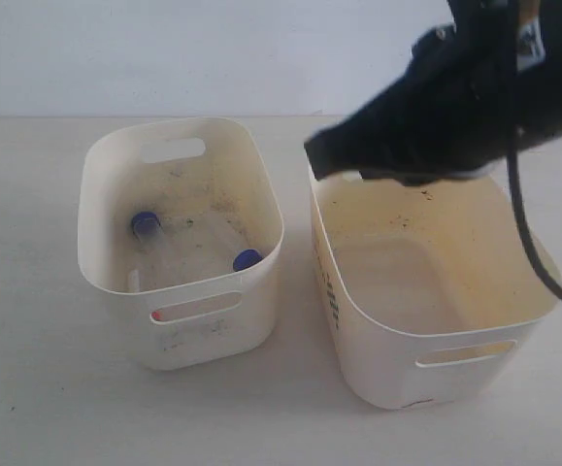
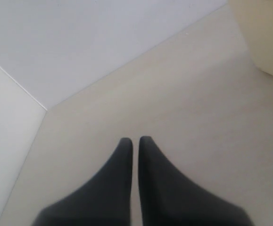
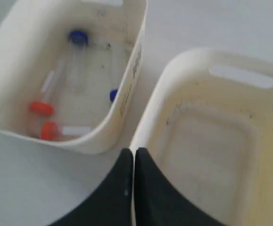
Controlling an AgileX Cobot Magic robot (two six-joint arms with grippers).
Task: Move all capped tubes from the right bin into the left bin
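- The table [image 1: 28, 388] carries two cream bins side by side, a little apart.
- The right bin [image 1: 397, 359] is wider and yellowish inside.
- The left bin [image 1: 193, 340] is narrower, with a speckled floor.
- The right gripper [image 3: 134, 151] hangs over the right bin's far left corner, its jaws pressed together on nothing.
- The left gripper [image 2: 135, 141] is over the table, jaws together.
- Four capped tubes [image 3: 49, 130], two blue and two orange, lie in the left bin.
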